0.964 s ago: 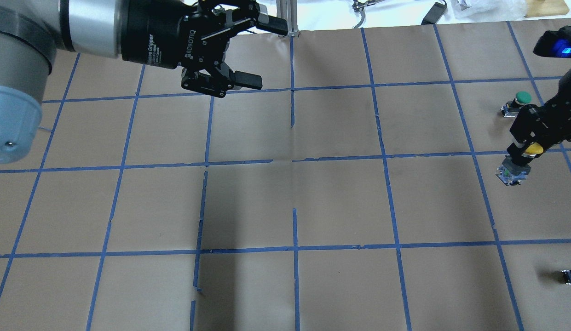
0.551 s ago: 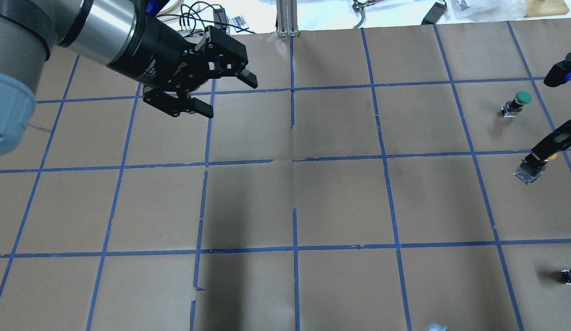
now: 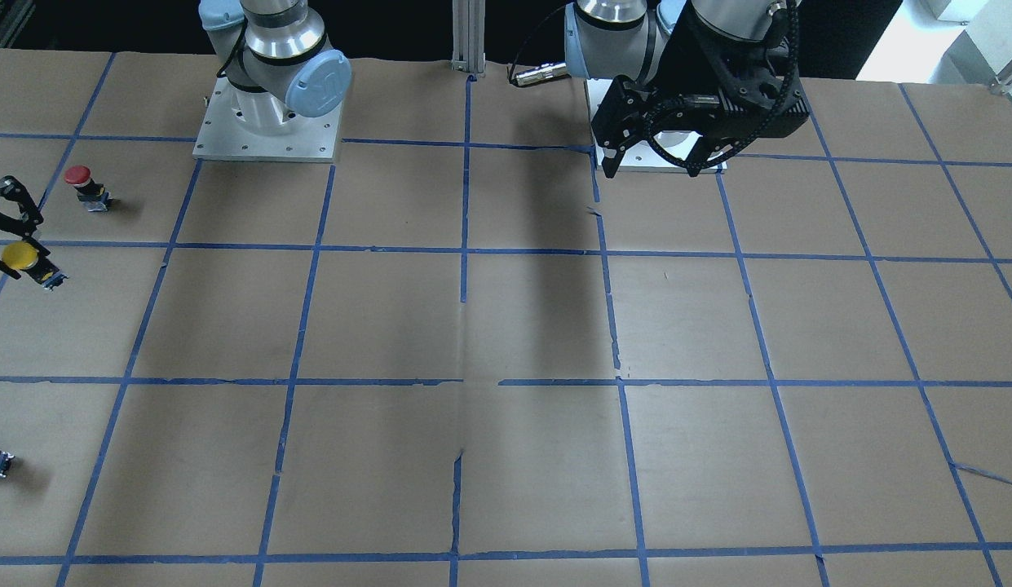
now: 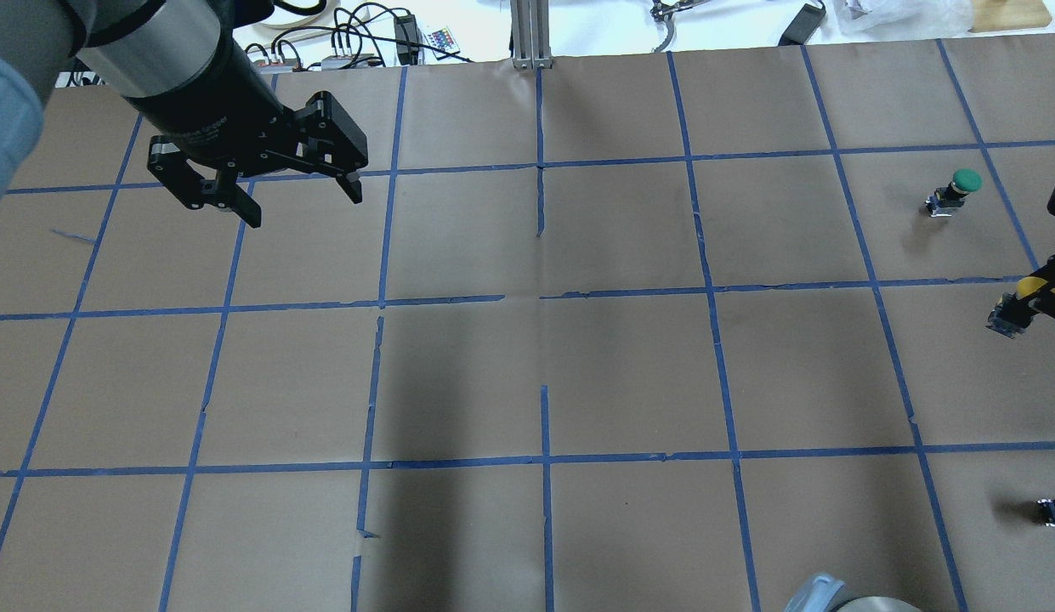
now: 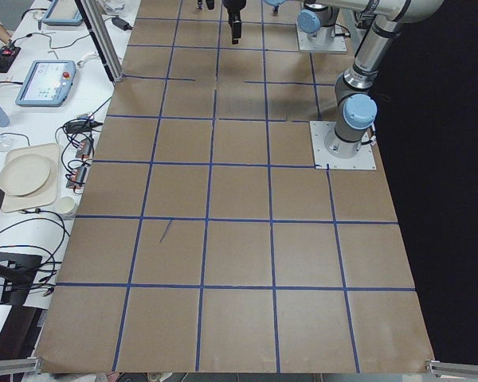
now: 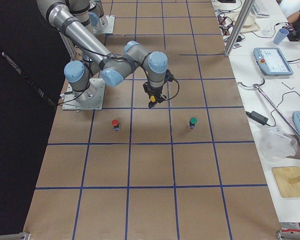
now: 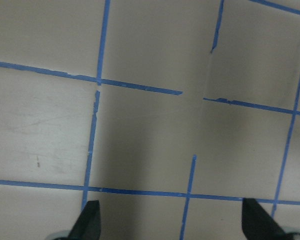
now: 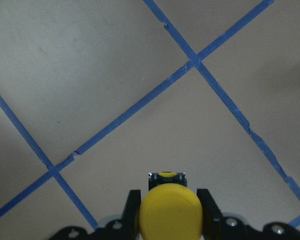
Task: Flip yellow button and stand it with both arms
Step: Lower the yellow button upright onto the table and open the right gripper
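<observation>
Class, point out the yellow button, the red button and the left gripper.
yellow button [image 8: 171,212]: right wrist view, on its yellow cap.
red button [image 3: 77,174]: front-facing view, on its red cap.
left gripper [image 4: 305,209]: overhead view, midway between its fingertips.

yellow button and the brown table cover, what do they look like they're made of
The yellow button: the cap looks like moulded plastic, smooth and matt, evenly coloured with no glare. The table cover: likely brown kraft paper, matt, with faint creases and seams. The blue grid lines look like masking tape, torn in places.
</observation>
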### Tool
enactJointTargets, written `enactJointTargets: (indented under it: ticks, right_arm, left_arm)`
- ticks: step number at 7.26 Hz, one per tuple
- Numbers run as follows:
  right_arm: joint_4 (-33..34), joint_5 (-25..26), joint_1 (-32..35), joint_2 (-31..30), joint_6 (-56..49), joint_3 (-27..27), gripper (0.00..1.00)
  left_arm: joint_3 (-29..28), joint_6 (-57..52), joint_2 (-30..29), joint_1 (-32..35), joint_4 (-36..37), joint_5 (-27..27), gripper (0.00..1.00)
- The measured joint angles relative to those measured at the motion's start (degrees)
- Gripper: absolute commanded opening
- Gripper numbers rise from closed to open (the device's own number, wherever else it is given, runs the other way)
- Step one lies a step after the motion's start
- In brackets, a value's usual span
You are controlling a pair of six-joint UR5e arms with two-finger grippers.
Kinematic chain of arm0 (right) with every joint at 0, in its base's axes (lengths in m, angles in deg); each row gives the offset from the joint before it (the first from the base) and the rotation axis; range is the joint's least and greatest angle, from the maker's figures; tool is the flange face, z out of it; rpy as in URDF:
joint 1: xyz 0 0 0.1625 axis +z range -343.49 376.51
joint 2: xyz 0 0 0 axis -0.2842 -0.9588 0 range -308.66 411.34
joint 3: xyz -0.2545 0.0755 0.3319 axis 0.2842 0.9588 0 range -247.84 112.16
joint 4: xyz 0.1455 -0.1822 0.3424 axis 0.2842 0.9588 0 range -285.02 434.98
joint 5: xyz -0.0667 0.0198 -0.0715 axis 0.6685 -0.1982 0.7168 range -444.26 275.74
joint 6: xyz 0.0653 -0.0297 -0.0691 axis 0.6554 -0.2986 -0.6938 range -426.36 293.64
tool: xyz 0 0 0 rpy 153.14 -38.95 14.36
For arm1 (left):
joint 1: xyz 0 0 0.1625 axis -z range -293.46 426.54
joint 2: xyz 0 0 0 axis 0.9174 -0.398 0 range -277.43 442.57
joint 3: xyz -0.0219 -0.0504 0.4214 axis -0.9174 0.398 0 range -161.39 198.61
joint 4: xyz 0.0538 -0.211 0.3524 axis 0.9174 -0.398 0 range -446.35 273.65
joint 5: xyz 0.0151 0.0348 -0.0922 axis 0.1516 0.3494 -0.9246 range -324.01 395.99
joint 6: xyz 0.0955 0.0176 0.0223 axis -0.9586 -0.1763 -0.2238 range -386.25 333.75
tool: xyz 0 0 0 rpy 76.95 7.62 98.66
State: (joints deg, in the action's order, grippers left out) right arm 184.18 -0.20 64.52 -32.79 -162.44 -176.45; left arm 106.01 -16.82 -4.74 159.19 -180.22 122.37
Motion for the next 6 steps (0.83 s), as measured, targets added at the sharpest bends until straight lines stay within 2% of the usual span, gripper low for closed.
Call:
enactJointTargets:
  ticks: [1, 3, 6]
  right_arm:
    - [2.18, -1.33, -1.34, 2.65, -6.23, 0.07, 0.15]
    - [4.24, -2.97, -3.35, 5.37, -18.20, 0.03, 0.16]
    - [4.47, -3.80, -4.02, 8.59, -23.79, 0.25, 0.20]
  left_arm:
    - [-0.10, -3.46, -0.02, -0.29, 0.01, 2.94, 1.00]
    - [-1.09, -9.24, -0.34, -2.21, -0.33, 1.26, 1.00]
    - [-1.72, -15.20, -0.62, -4.09, -1.98, 0.11, 0.99]
